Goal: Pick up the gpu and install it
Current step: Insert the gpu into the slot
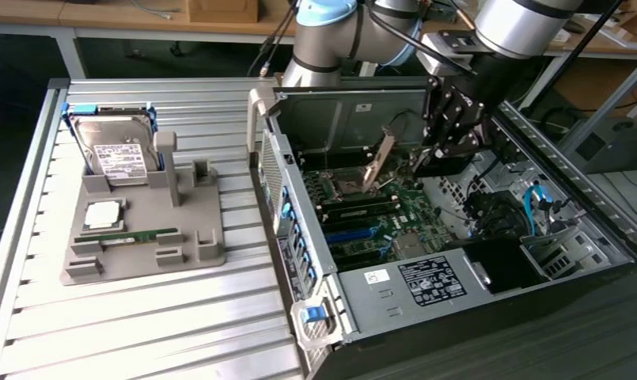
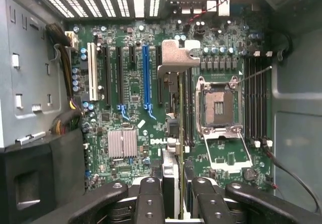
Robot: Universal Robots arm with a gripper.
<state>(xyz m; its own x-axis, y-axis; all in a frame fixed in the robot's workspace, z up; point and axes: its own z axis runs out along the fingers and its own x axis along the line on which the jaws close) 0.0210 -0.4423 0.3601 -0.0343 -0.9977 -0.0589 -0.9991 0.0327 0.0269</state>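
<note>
My gripper [image 1: 441, 161] hangs inside the open computer case [image 1: 297, 261], above the green motherboard [image 1: 377, 229]. It is shut on the gpu [image 2: 170, 171], a thin dark card seen edge-on between the two black fingers [image 2: 149, 196]. The card's silver end bracket [image 2: 177, 58] points toward the vented rear wall of the case. In the exterior view the bracket [image 1: 380, 162] shows as a slanted strip to the exterior view's left of the gripper. The card floats over the board between the blue expansion slot [image 2: 146, 75] and the processor socket [image 2: 217, 105]. I cannot tell whether it touches a slot.
On the slatted table at the exterior view's left stands a grey fixture [image 1: 197, 245] with a silver hard drive [image 1: 118, 150], a processor chip [image 1: 102, 212] and a green RAM stick [image 1: 128, 235]. Cables [image 1: 535, 210], a power supply [image 1: 434, 281] and the case walls crowd around the gripper.
</note>
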